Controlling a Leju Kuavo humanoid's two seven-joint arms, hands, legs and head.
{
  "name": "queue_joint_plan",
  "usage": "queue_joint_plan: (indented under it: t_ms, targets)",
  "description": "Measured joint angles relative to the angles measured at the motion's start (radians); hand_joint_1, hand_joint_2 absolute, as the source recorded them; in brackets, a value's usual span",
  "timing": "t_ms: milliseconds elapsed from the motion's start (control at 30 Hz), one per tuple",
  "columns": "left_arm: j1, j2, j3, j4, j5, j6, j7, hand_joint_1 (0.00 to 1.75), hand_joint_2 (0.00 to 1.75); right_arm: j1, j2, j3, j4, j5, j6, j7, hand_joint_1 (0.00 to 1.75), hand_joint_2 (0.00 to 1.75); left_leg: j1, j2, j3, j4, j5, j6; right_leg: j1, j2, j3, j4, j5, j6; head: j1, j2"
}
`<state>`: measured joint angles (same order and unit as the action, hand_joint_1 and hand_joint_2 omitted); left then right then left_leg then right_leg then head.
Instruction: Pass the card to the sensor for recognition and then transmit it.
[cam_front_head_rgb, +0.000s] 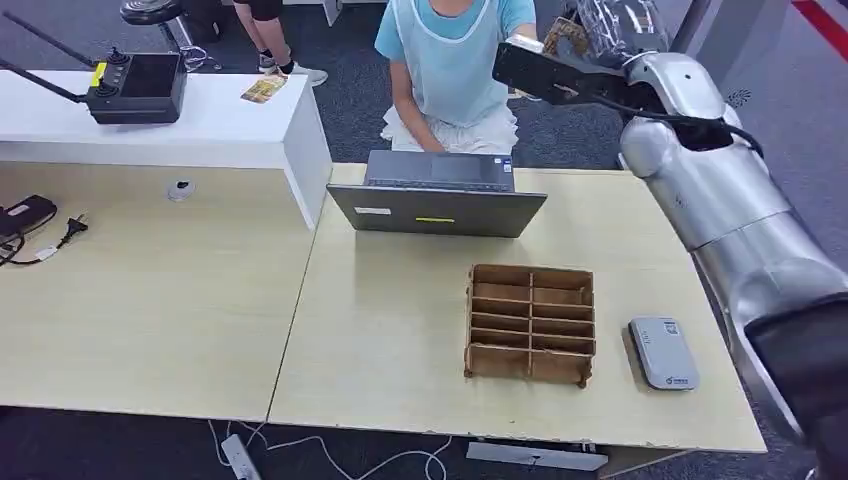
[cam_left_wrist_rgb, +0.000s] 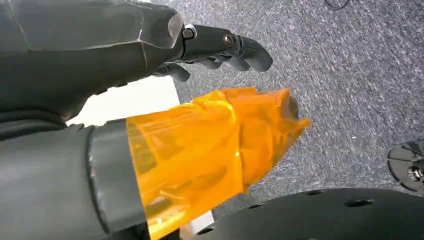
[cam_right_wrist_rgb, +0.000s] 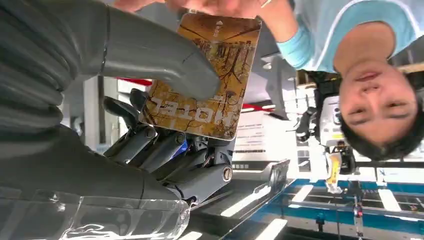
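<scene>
- The right arm is raised and stretched forward over the far edge of the surface (cam_front_head_rgb: 400, 330), toward a person (cam_front_head_rgb: 450, 60) in a light blue top seated behind a laptop (cam_front_head_rgb: 437, 195).
- The card (cam_right_wrist_rgb: 207, 75) is pinched by the right hand (cam_right_wrist_rgb: 165, 115): the thick grey thumb is pressed on its face and the dark fingers (cam_right_wrist_rgb: 150, 145) are curled behind it.
- The card is a flat rectangle with rounded corners, printed in brown and gold, with the word HOTEL on it; its far edge is met by the person's hand (cam_right_wrist_rgb: 220, 6).
- The left hand (cam_left_wrist_rgb: 150, 55) is seen above grey carpet, its dark fingers (cam_left_wrist_rgb: 240, 47) extended with nothing in them; the thumb is wrapped in crinkled orange film.
- A brown slotted box (cam_front_head_rgb: 530, 322) with 2 columns of compartments stands on the pale wood-grain surface, and a flat grey card reader (cam_front_head_rgb: 662, 352) lies just beside it, on the right.
</scene>
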<state>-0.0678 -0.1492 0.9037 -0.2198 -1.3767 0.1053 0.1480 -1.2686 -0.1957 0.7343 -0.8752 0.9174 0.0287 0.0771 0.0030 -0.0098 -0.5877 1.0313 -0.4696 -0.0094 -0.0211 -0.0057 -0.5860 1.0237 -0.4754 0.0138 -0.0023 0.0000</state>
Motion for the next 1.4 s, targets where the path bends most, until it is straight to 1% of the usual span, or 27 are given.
queue_joint_plan:
  t_ms: [200,367,400,433,467,500,733,900,1167,1300,1400]
  targets:
    - [0.000,-0.002,-0.006,0.000,-0.007,0.000,-0.003,0.00,0.00,-0.032,0.025,0.007,0.105,0.066,-0.025,0.008,1.75,1.75,0.000,0.000,0.000,0.000,0.000,0.000,0.000,0.000,0.000,0.000,0.000,0.000,0.000,0.000]
    - [0.000,-0.003,-0.009,0.000,-0.007,0.000,-0.008,0.00,0.00,-0.043,0.027,0.005,0.159,0.094,-0.050,0.010,1.75,1.75,0.000,0.000,0.000,0.000,0.000,0.000,0.000,0.000,0.000,0.000,0.000,0.000,0.000,0.000]
    - [0.000,-0.003,-0.009,0.000,-0.006,0.000,-0.009,0.00,0.00,-0.044,0.027,0.005,0.166,0.101,-0.052,0.010,1.54,1.75,0.000,0.000,0.000,0.000,0.000,0.000,0.000,0.000,0.000,0.000,0.000,0.000,0.000,0.000]
    - [0.000,-0.003,-0.009,0.000,-0.006,0.000,-0.009,0.00,0.00,-0.044,0.027,0.005,0.171,0.104,-0.052,0.010,1.20,1.75,0.000,0.000,0.000,0.000,0.000,0.000,0.000,0.000,0.000,0.000,0.000,0.000,0.000,0.000]
    - [0.000,-0.003,-0.009,0.000,-0.006,-0.001,-0.009,0.00,0.00,-0.044,0.027,0.005,0.176,0.110,-0.053,0.010,0.44,1.75,0.000,0.000,0.000,0.000,0.000,0.000,0.000,0.000,0.000,0.000,0.000,0.000,0.000,0.000]
    - [0.000,-0.003,-0.009,0.000,-0.006,-0.001,-0.009,0.00,0.00,-0.044,0.027,0.005,0.180,0.115,-0.053,0.010,0.00,1.75,0.000,0.000,0.000,0.000,0.000,0.000,0.000,0.000,0.000,0.000,0.000,0.000,0.000,0.000]
    - [0.000,-0.003,-0.009,0.000,-0.006,-0.001,-0.010,0.00,0.00,-0.043,0.027,-0.002,0.200,0.113,-0.063,0.016,0.00,1.75,0.000,0.000,0.000,0.000,0.000,0.000,0.000,0.000,0.000,0.000,0.000,0.000,0.000,0.000]
    - [0.000,-0.005,-0.010,0.000,-0.009,-0.001,-0.010,0.00,0.00,-0.028,0.027,-0.063,0.188,0.051,-0.128,0.013,0.00,1.75,0.000,0.000,0.000,0.000,0.000,0.000,0.000,0.000,0.000,0.000,0.000,0.000,0.000,0.000]
    - [0.000,-0.006,-0.014,0.000,-0.013,0.001,-0.010,0.00,0.00,0.012,0.016,-0.164,0.108,-0.001,-0.179,-0.016,0.00,1.75,0.000,0.000,0.000,0.000,0.000,0.000,0.000,0.000,0.000,0.000,0.000,0.000,0.000,0.000]
    - [0.001,-0.006,-0.013,0.000,-0.005,0.003,-0.010,0.00,0.00,0.051,0.014,-0.233,0.045,-0.116,-0.189,-0.055,0.00,1.75,0.000,0.000,0.000,0.000,0.000,0.000,0.000,0.000,0.000,0.000,0.000,0.000,0.000,0.000]
    - [0.001,-0.006,-0.013,0.000,0.005,0.006,-0.010,0.00,0.00,0.098,0.014,-0.300,-0.024,-0.256,-0.154,-0.070,0.00,1.75,0.000,0.000,0.000,0.000,0.000,0.000,0.000,0.000,0.000,0.000,0.000,0.000,0.000,0.000]
